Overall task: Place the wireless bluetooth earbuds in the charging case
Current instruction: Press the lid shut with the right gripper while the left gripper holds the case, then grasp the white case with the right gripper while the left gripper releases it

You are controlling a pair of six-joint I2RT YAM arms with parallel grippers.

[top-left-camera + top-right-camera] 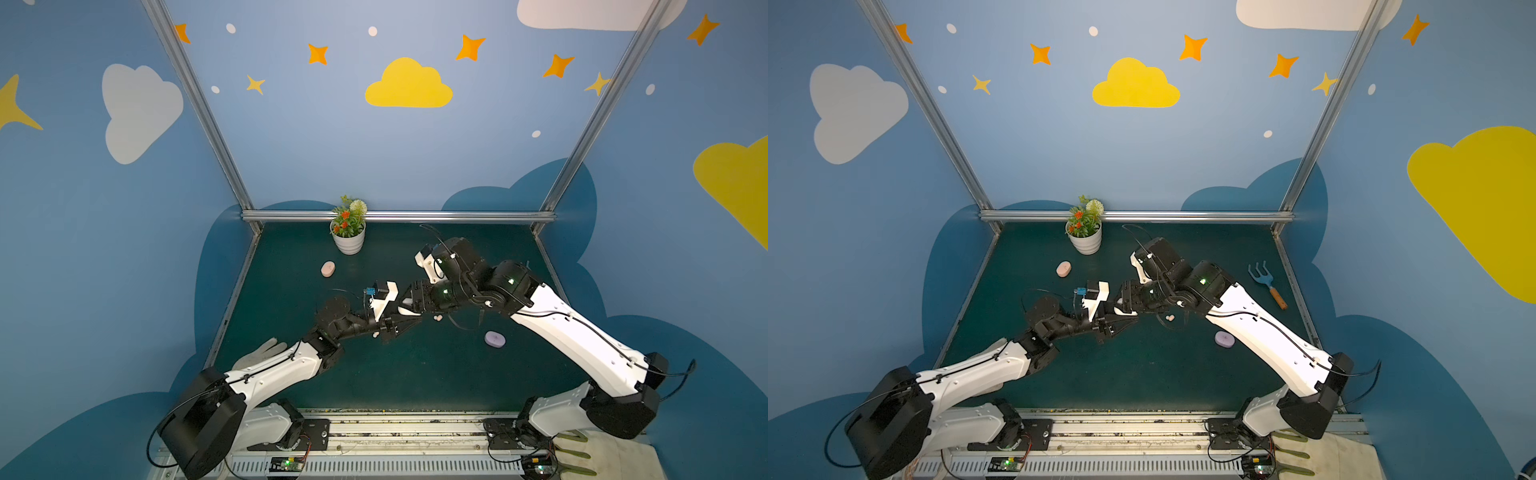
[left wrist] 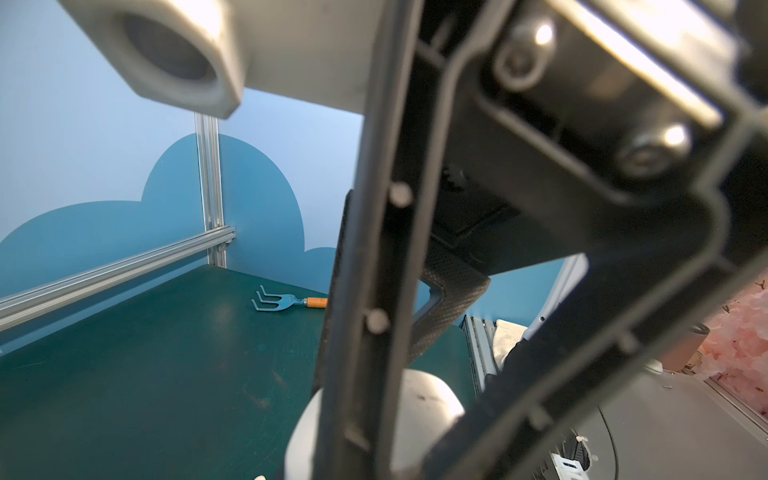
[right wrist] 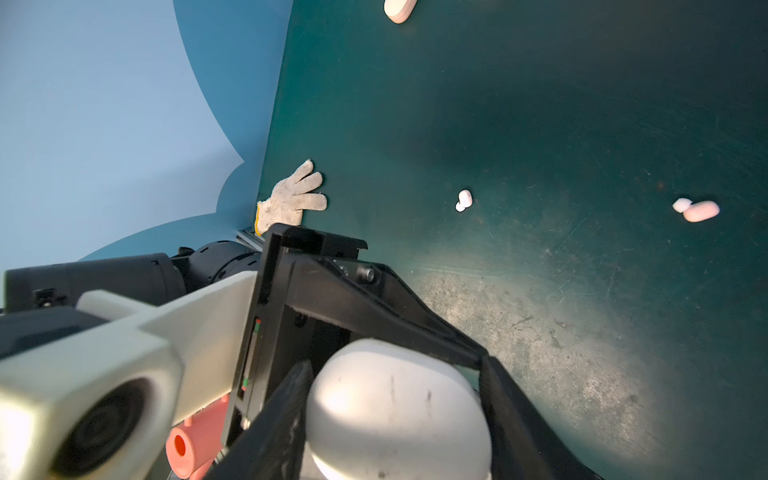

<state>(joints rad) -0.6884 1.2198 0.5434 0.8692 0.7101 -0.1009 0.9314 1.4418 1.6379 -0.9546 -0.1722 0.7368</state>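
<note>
Left pincer [image 1: 402, 324] is clamped on the white case [image 3: 395, 415]. Right pincer [image 1: 409, 303] straddles it, but I cannot tell if it grips. The case looks closed. No buds are in yet: white earbud [image 1: 376, 333] lies at twelve o'clock, pink earbud [image 1: 437, 318] at two.

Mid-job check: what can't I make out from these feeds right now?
- White case: open or closed is unclear. The left gripper and right gripper cover it in both top views, and the right wrist view's edge cuts it off.
- Right gripper's hold: contact is hidden behind its own blurred finger in the left wrist view.
- Earbuds: specks in both top views, colour unreadable.
- Garden fork: handle end is hidden behind the same finger.
</note>
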